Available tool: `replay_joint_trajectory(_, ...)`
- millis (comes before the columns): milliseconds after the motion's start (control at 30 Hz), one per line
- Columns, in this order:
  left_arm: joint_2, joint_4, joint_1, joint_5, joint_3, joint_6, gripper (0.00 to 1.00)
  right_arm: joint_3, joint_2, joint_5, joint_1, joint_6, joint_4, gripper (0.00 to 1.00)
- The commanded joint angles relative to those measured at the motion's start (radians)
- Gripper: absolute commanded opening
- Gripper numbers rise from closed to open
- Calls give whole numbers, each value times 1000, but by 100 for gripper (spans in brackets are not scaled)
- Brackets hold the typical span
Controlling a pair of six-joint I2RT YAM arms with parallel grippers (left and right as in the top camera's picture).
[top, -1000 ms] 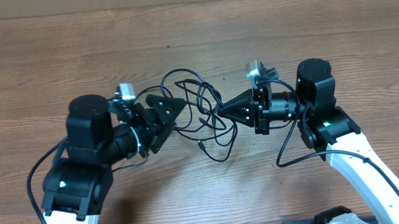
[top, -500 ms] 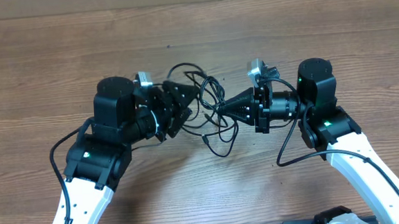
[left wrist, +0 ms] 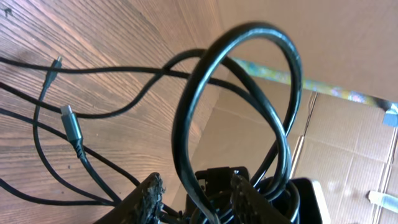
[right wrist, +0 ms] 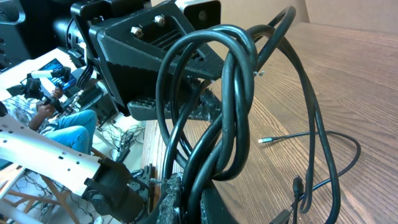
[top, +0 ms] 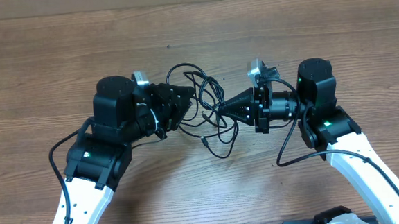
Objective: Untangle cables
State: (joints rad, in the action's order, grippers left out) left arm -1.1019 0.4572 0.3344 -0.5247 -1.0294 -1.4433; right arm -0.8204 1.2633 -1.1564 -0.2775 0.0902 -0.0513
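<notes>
Right claw (top: pixel 221 108), cables (right wrist: pixel 236 93), wood table (top: pixel 320 35), cardboard (left wrist: pixel 348 168)

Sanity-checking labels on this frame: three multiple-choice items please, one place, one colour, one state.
1. The cables lie: A) between the left tool and the right tool B) on the floor C) inside a bin.
2. Cable colour: A) white B) black C) red.
3. The right tool is: A) wide open B) shut on the cables C) out of view.
Key: 1A, overhead shows the tangle between them; 2B, all cords look black; 3B, right wrist view shows its fingers clamping loops.
</notes>
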Motion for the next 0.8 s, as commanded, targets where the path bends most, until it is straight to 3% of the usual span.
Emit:
replay_joint_trajectory(0,-4,-3,14,11,-19,-33,39,-10,-5,-19,-3,0,-8,4)
replay_joint_trajectory(167,-4,-7,17,11,-19,-73,38,-10,-5,-19,-3,0,-8,4)
replay_joint_trajectory(633,-36,-42,55,34,-19,-88,26,-10,-5,-19,-3,0,-8,4)
replay_joint_trajectory(767,-36,-44,55,34,-19,-87,4,-10,-5,-19,-3,0,-8,4)
